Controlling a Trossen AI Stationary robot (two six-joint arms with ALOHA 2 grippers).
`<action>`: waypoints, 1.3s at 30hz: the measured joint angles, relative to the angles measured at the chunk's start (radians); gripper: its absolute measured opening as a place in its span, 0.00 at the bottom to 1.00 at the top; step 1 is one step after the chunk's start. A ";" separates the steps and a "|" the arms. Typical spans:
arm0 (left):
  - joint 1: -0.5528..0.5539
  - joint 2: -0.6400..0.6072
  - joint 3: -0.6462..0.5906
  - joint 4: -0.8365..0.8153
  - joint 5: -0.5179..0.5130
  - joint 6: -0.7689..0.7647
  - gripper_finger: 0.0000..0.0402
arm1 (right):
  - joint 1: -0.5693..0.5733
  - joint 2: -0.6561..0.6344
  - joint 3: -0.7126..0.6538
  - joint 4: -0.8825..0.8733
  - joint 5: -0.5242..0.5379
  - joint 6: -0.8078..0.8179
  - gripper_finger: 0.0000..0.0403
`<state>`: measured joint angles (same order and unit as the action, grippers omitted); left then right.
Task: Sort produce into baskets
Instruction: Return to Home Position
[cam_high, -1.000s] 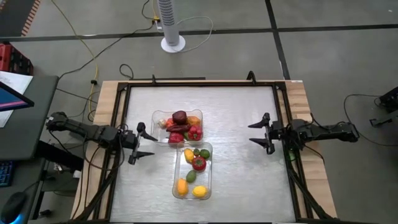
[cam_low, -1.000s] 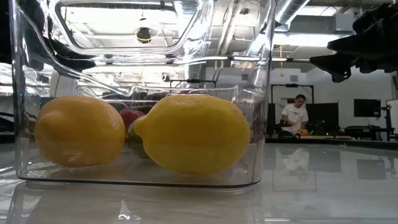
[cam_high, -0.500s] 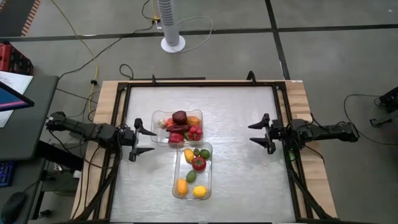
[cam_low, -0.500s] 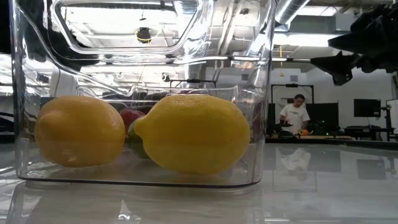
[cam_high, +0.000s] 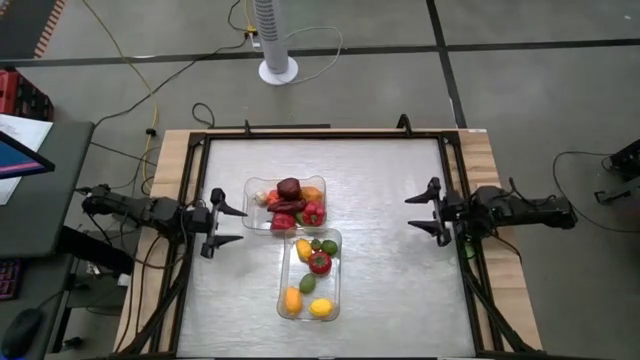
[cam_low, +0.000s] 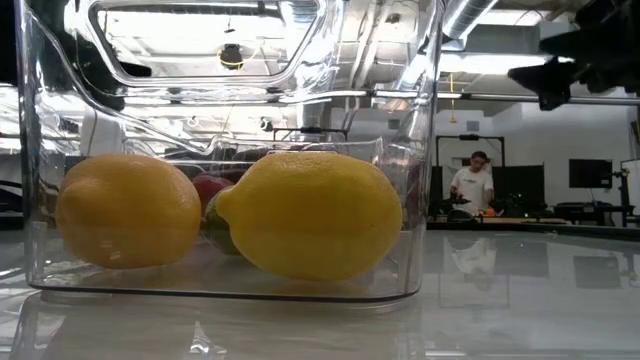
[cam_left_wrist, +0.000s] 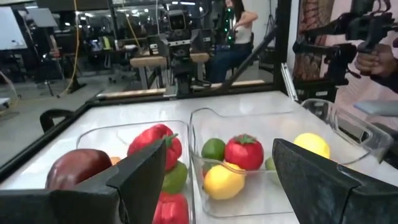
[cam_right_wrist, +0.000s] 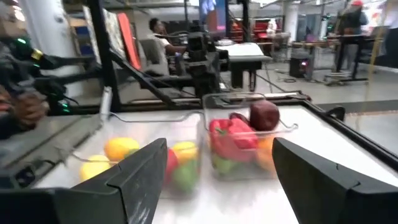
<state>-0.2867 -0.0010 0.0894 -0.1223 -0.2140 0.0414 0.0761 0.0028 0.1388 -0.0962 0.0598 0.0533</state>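
Note:
Two clear baskets stand mid-table. The far basket (cam_high: 262, 187) lies crosswise and holds red, orange and dark maroon produce (cam_high: 289, 189). The near basket (cam_high: 284, 280) lies lengthwise with yellow, green and red produce (cam_high: 319, 263); an orange fruit and a lemon fill its near end. My left gripper (cam_high: 243, 225) hovers open to the left of the baskets, pointing level at them (cam_left_wrist: 217, 180). My right gripper (cam_high: 409, 212) hovers open well to their right, also pointing level (cam_right_wrist: 217, 180). Neither holds anything.
A dark frame (cam_high: 325, 134) runs around the table. Bare tabletop (cam_high: 380, 270) lies between the baskets and my right gripper. A fan stand (cam_high: 278, 70) and cables are on the floor beyond the far edge. A person (cam_low: 472, 185) sits in the room behind.
My left gripper has drawn back a little toward the table's left edge. My right gripper has drawn back slightly toward the right edge and risen. Both stay open. The baskets and produce have not moved.

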 joint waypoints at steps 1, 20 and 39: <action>0.000 0.002 -0.005 0.007 0.000 0.001 0.70 | 0.000 0.000 -0.003 -0.010 0.007 -0.007 0.79; -0.001 0.005 -0.013 -0.047 0.017 0.001 0.70 | 0.000 0.004 -0.093 0.029 0.040 -0.081 0.79; -0.001 0.005 -0.013 -0.051 0.017 0.000 0.70 | 0.000 0.004 -0.094 0.023 0.041 -0.080 0.79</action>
<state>-0.2874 0.0044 0.0769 -0.1734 -0.1974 0.0414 0.0757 0.0071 0.0444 -0.0734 0.1005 -0.0269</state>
